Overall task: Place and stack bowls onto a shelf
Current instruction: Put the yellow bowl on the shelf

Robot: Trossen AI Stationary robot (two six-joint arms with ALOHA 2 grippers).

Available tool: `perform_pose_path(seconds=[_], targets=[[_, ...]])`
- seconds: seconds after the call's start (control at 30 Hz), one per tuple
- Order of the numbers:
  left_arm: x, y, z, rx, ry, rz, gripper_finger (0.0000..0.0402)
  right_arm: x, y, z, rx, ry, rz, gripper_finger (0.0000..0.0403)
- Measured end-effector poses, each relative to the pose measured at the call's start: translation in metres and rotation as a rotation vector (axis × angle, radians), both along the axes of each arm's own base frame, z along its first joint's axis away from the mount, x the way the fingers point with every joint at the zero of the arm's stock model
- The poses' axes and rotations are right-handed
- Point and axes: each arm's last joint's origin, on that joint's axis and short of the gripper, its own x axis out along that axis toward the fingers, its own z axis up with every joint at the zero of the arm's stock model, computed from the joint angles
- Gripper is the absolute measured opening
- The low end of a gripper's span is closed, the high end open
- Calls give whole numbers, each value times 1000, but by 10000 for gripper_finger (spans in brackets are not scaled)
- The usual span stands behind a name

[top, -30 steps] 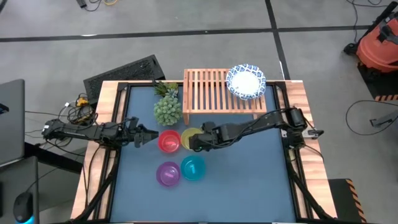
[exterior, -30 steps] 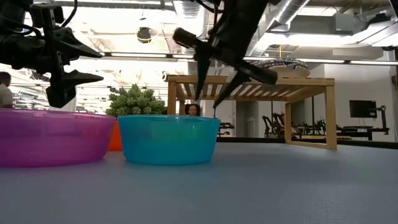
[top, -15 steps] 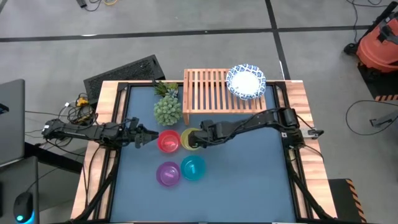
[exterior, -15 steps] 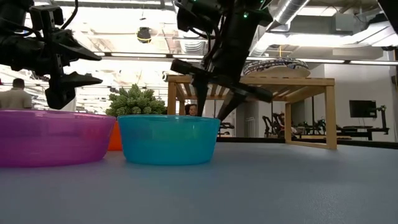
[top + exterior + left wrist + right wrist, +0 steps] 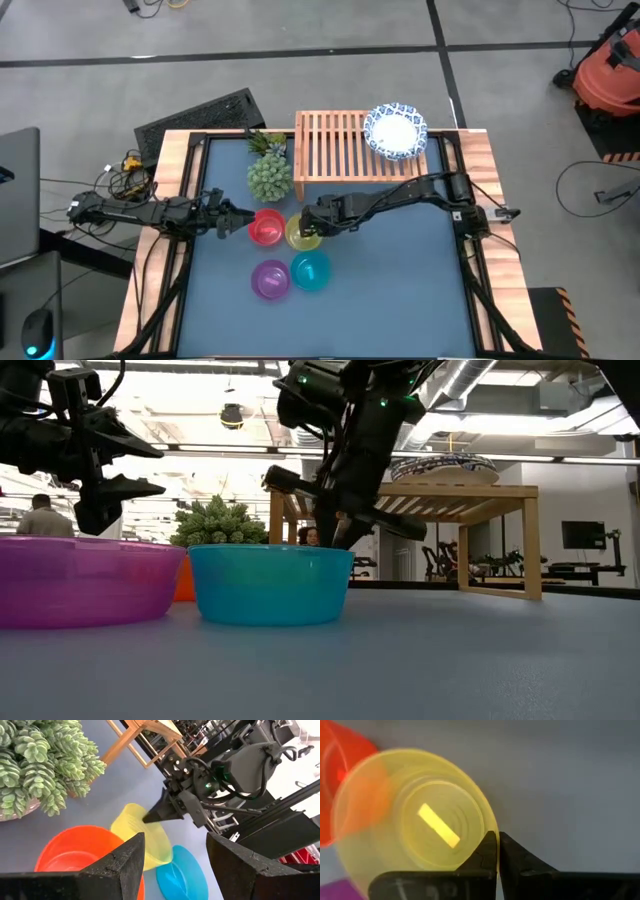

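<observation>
yellow bowl (image 5: 299, 234) tilted | right hand (image 5: 312, 226) clamped on its rim | left hand (image 5: 242, 220) apart beside red bowl (image 5: 267, 228)

The right arm is reaching in from its side toward the middle, stretched low and long, its wrist tipped downward. The right gripper (image 5: 312, 222) is sitting at the end of that reach with its jaws pressed nearly together, pinching a thin rim between the fingertips (image 5: 490, 851). The left arm is lying extended from its own side, level and above the worktop, the left gripper (image 5: 236, 219) hanging with its jaws spread apart, gripping nothing
</observation>
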Motion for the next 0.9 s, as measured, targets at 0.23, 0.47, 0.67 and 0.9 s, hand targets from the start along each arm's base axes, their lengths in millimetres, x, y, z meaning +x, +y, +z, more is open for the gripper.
perform_pose_path(seconds=[0.23, 0.47, 0.67, 0.9], targets=[[0, 0, 0, 11, 0, 9, 197, 5, 1, 20, 3, 28, 33, 22], [0, 0, 0, 11, 0, 13, 197, 17, 3, 95, -27, -19, 203, 22], [0, 0, 0, 11, 0, 13, 197, 7, -19, 170, -157, -64, 220, 22], [0, 0, 0, 9, -1, 15, 197, -12, -76, 207, -243, -53, 80, 22]])
